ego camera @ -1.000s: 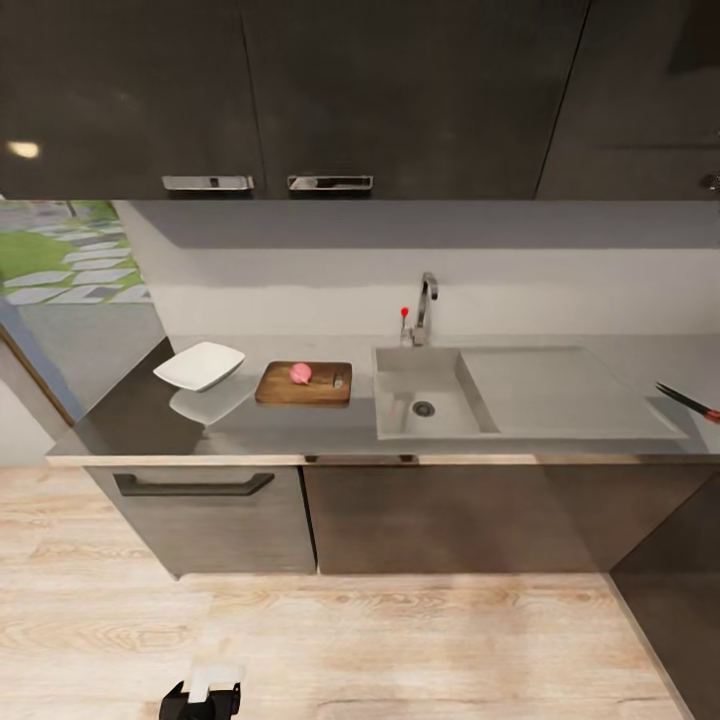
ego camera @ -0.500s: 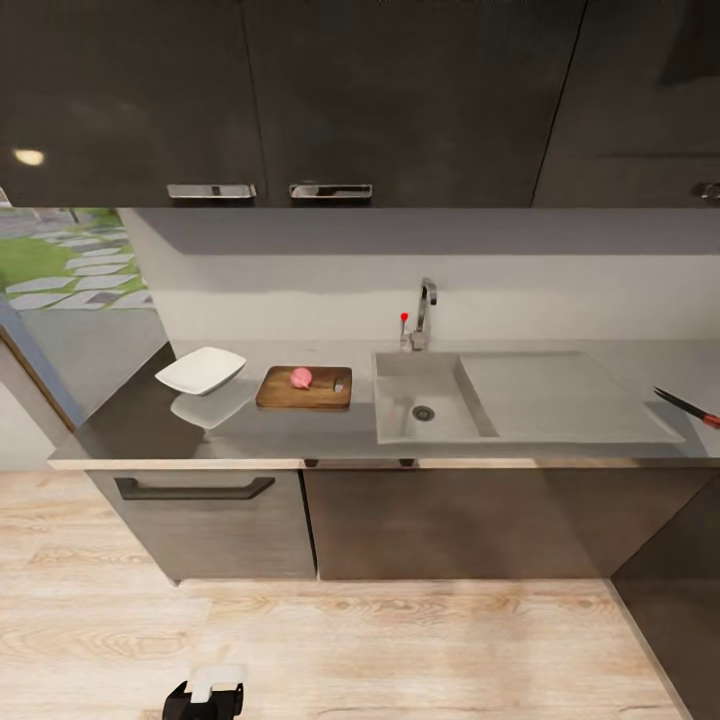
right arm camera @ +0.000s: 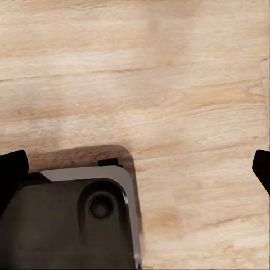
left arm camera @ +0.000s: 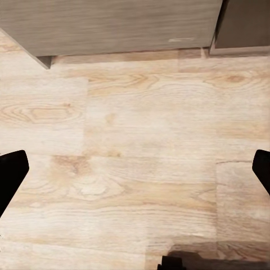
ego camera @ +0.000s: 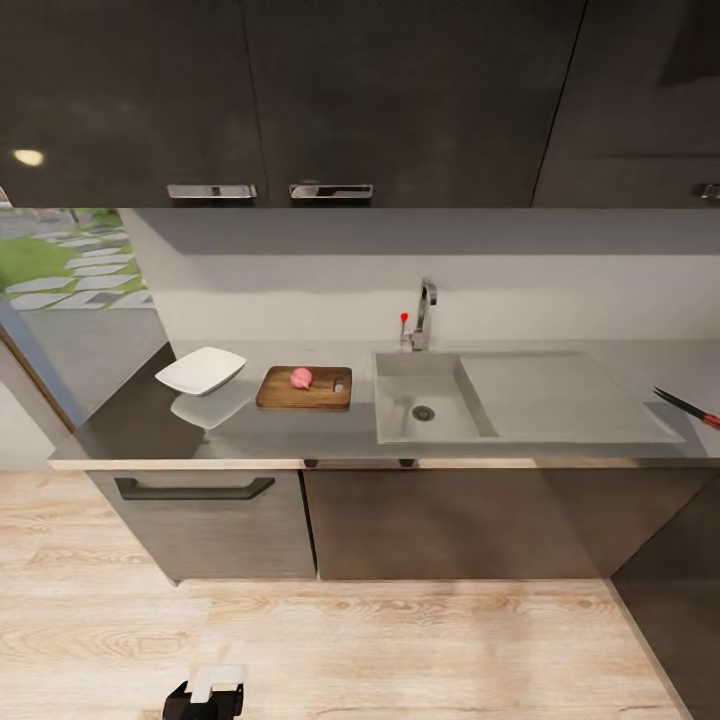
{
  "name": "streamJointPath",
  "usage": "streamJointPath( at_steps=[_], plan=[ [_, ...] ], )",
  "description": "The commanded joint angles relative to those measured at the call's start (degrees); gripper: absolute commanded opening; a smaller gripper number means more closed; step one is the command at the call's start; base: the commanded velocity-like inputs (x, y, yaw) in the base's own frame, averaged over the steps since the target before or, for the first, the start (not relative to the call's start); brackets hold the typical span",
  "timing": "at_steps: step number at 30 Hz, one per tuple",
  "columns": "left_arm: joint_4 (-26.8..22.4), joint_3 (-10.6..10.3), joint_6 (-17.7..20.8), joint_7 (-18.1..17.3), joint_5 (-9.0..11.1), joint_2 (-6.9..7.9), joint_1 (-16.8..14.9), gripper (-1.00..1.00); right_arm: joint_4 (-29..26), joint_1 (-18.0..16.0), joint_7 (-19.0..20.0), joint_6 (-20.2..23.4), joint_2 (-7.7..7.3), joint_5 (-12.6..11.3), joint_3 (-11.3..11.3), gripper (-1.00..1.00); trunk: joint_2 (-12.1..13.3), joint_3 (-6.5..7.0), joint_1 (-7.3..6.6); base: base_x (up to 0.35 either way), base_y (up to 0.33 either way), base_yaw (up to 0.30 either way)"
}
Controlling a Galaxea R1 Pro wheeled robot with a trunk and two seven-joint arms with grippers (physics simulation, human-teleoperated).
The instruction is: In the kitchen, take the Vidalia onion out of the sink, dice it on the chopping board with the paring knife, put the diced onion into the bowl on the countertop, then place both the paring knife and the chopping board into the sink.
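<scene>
Head view, nearest zone: the left gripper (ego camera: 205,697) hangs low over the wooden floor (ego camera: 400,640), well short of the desk (ego camera: 300,430). Left wrist view shows its jaws wide apart, one dark fingertip (left arm camera: 11,174) at each edge of the picture, with bare floor between and nothing held. Right wrist view shows the right gripper (right arm camera: 135,169) with its jaws equally wide, also holding nothing, above the floor and a dark grey part of the robot's base (right arm camera: 67,225).

Middle zone: dark drawer fronts (ego camera: 200,510) close off the desk's near face.

Far zone, left to right on the desk: the bowl (ego camera: 200,369), then the chopping board (ego camera: 304,387) just beside the sink (ego camera: 425,405). The Vidalia onion (ego camera: 300,377) already rests on the chopping board, so removal from the sink appears complete. The paring knife (ego camera: 686,405) lies at the desk's far right, beyond the drainboard, well apart from the chopping board.

Risks, as judged:
- The paring knife lies close to the desk's right edge; a careless grasp could push it off.
- The Vidalia onion is round and unrestrained; a knock to the chopping board could roll it off.
- The tap (ego camera: 424,312) stands behind the sink and may obstruct a reach across the basin.
</scene>
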Motion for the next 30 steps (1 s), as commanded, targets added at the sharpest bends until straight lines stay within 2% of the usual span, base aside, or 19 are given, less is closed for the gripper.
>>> streamJointPath(
  at_steps=[1, 27, 30],
  plan=[
    [-0.11, -0.5, -0.21, 0.41, 0.41, 0.06, -0.07, 1.0, 0.8, 0.0, -0.32, -0.07, -0.02, -0.4, 0.5, 1.0, -0.11, -0.1, 0.04, 0.0, 0.0, 0.0],
    [0.84, -0.48, -0.21, 0.35, 0.47, 0.28, -0.07, 1.0, 2.37, 0.0, -0.2, -0.08, 0.02, -0.43, 0.45, 1.0, -0.11, -0.1, 0.04, 0.0, 0.0, 0.0],
    [0.76, -0.43, -0.18, -1.02, 0.48, 0.48, -0.07, 1.0, 2.36, 0.0, -0.21, -0.08, 0.02, -0.43, 0.48, 1.0, -0.11, -0.1, 0.04, 0.0, 0.0, 0.0]
  ],
)
